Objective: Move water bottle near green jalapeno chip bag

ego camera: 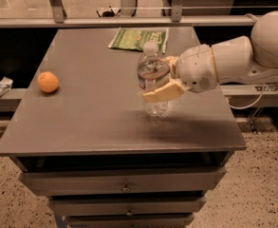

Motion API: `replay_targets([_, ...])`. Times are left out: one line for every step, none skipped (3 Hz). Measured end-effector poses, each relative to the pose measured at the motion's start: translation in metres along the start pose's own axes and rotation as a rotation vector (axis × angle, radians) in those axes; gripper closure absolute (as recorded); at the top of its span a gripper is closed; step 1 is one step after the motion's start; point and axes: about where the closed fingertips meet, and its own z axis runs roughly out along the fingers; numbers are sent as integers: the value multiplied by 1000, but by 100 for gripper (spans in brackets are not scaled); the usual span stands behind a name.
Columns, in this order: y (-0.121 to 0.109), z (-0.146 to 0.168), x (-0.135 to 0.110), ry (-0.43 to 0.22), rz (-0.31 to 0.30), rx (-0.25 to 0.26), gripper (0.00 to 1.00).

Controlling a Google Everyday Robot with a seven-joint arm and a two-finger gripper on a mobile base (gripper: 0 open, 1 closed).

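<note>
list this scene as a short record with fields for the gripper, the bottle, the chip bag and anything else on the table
gripper: over the right middle of the table, closed around the bottle from the right
bottle: upright, clear, white cap, held in the gripper
chip bag: green, flat at the table's far edge, beyond the bottle and apart from it
orange: left side of the table, alone
table: grey top, drawers below

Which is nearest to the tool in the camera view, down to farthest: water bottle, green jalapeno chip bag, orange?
1. water bottle: gripped by the tool, right of centre.
2. green jalapeno chip bag: behind, at the far edge.
3. orange: far off to the left.
</note>
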Motion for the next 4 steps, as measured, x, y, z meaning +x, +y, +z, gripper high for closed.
replay_targets([-25, -9, -8, -31, -66, 55, 100])
replay_targets([-67, -19, -15, -46, -141, 95, 100])
replay_targets([-125, -25, -18, -72, -180, 135, 100])
replay_targets([-181, -33, -18, -96, -202, 190, 100])
